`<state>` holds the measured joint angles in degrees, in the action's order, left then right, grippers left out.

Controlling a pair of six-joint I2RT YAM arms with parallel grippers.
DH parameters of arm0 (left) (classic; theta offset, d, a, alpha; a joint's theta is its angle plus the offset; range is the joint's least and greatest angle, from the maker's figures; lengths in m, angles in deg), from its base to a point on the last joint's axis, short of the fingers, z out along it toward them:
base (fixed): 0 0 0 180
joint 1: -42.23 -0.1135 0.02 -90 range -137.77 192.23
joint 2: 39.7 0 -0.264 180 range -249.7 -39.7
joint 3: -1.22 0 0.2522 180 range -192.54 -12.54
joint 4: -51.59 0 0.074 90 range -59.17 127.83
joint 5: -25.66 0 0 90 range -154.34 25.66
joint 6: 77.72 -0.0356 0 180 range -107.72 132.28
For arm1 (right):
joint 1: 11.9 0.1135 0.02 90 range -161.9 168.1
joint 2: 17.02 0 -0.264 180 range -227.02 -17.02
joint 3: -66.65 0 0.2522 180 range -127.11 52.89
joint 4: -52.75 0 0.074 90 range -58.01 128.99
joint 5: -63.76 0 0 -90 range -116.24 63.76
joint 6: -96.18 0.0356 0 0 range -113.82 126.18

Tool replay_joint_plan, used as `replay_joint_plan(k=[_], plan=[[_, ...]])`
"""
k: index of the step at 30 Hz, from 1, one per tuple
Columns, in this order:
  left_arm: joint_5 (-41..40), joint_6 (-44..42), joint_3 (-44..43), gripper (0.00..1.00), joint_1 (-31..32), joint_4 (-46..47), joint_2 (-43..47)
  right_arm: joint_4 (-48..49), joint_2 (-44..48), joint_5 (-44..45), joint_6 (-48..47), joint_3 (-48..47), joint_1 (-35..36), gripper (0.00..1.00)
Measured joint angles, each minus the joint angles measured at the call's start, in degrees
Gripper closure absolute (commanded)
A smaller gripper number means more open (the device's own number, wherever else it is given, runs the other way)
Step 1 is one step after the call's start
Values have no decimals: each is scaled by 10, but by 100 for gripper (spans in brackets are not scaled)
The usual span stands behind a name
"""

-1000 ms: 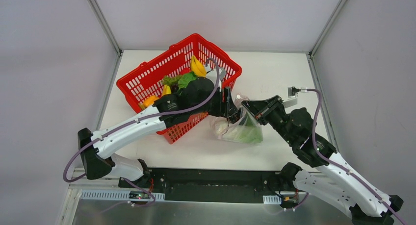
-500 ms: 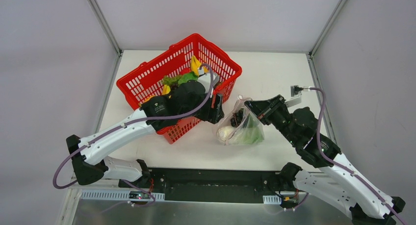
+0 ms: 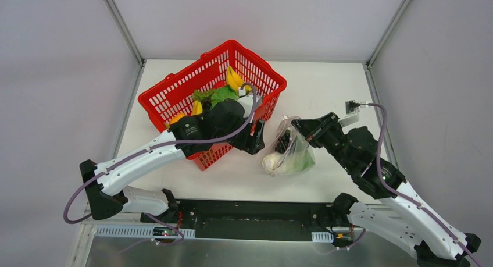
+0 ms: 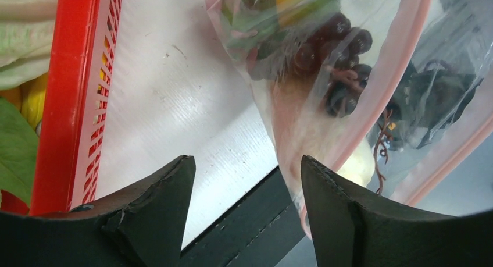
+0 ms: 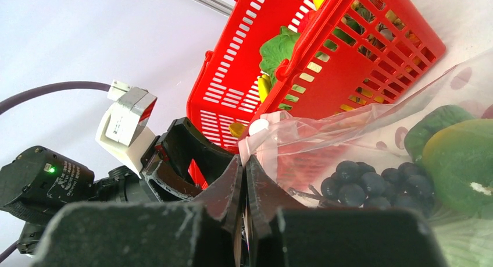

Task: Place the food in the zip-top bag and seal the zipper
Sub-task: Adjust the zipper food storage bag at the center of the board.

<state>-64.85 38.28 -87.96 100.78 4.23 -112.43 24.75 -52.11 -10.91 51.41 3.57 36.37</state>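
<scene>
The clear zip-top bag (image 3: pixel 289 153) hangs over the table, right of the basket. My right gripper (image 3: pixel 299 129) is shut on its upper edge, and the pink zipper (image 5: pixel 256 140) rises from the pinched tips of that gripper (image 5: pixel 243 160). Inside the bag are dark grapes (image 5: pixel 372 180), a green fruit (image 5: pixel 459 162), greens and a white piece (image 3: pixel 270 160). My left gripper (image 3: pixel 256 140) stands open and empty just left of the bag. From the left gripper (image 4: pixel 247 162) I see the grapes (image 4: pixel 334 40) and the zipper (image 4: pixel 401 52) through the plastic. More food stays in the basket: bananas (image 3: pixel 234 78) and leafy greens (image 3: pixel 216 95).
The red mesh basket (image 3: pixel 174 86) stands at the back left, and the left arm lies across its near corner. Its red wall (image 4: pixel 70 92) is close on the left of the left gripper. The table's dark front edge (image 4: pixel 256 220) lies below the fingers.
The left gripper has drawn back from the bag's mouth toward the basket with its jaws now apart. Dark grapes now lie in the bag, which has sagged slightly lower. The right gripper keeps its hold.
</scene>
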Motion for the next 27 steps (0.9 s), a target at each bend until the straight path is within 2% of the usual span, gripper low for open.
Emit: replay_joint_plan(k=[4,10,12,18,26,27], plan=[[-2,2,21,27,0,10,26,-3,-5,2,-7,-5,0,96],[10,0,30,27,0,20,59,-3,-15,2,-10,-6,0,96],[24,0,42,29,0,34,66,-3,-17,2,-10,-6,0,95],[76,-3,54,49,0,41,49,-3,-19,2,-14,-6,0,96],[76,-4,49,100,0,30,-2,-7,-18,3,-23,-6,0,95],[75,-3,45,100,0,28,-2,-9,-17,5,-26,-7,0,95]])
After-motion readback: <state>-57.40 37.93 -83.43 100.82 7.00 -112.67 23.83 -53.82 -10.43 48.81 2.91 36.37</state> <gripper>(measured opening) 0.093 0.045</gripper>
